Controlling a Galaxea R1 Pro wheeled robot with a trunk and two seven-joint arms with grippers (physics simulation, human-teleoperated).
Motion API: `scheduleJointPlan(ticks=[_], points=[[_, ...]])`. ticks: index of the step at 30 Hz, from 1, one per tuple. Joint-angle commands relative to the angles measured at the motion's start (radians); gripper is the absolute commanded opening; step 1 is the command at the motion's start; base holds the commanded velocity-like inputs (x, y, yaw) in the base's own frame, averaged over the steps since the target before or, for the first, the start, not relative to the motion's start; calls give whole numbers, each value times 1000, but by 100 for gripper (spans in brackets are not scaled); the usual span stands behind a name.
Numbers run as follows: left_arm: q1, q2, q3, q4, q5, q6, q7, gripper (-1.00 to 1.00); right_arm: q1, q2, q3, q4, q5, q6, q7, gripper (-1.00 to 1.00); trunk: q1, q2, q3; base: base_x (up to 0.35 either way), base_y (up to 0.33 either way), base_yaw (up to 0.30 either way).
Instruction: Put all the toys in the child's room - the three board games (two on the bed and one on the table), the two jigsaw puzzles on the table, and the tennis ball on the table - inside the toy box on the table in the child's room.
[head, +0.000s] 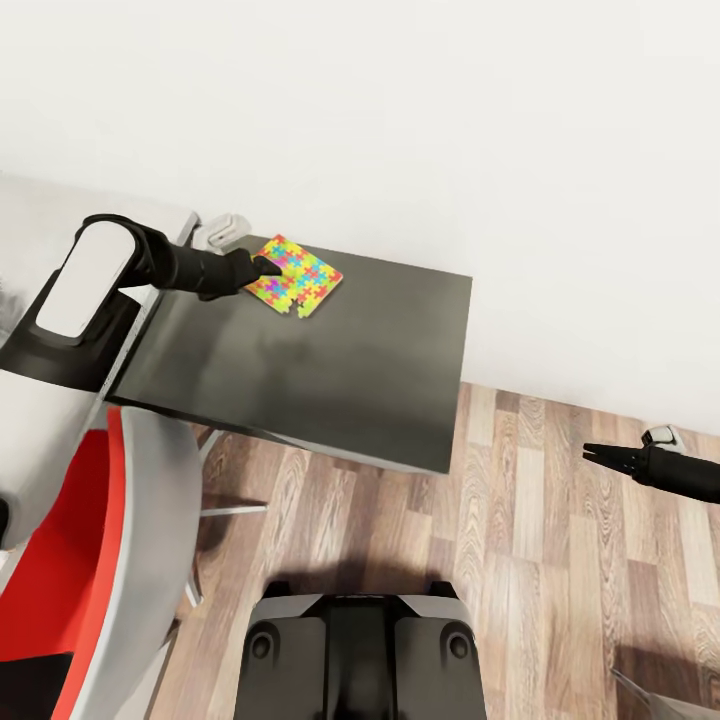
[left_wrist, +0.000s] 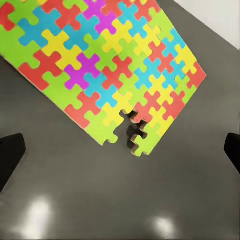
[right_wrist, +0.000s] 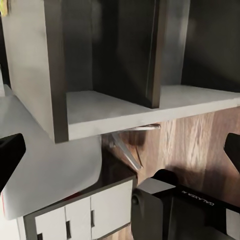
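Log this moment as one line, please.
left hand open over multicoloured interlocking jigsaw puzzle mat | mat flat on dark-grey table section | right hand open, empty

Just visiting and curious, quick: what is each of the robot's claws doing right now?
Left gripper: open, empty, at the near edge of the jigsaw puzzle on the dark table.
Right gripper: open, empty, out over the wood floor.
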Motion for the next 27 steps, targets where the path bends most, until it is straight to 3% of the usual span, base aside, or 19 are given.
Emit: scheduleJointPlan(ticks=[1, 27], points=[[1, 3, -2, -1, 10, -1, 12, 100, -3, -1, 7, 1, -10, 8, 0, 100, 1, -2, -1, 164, 150, 0], [31, 6, -9, 11, 8, -9, 20, 100, -3, -3, 7, 0, -10, 8, 3, 100, 1, -2, -1, 48, 44, 0]])
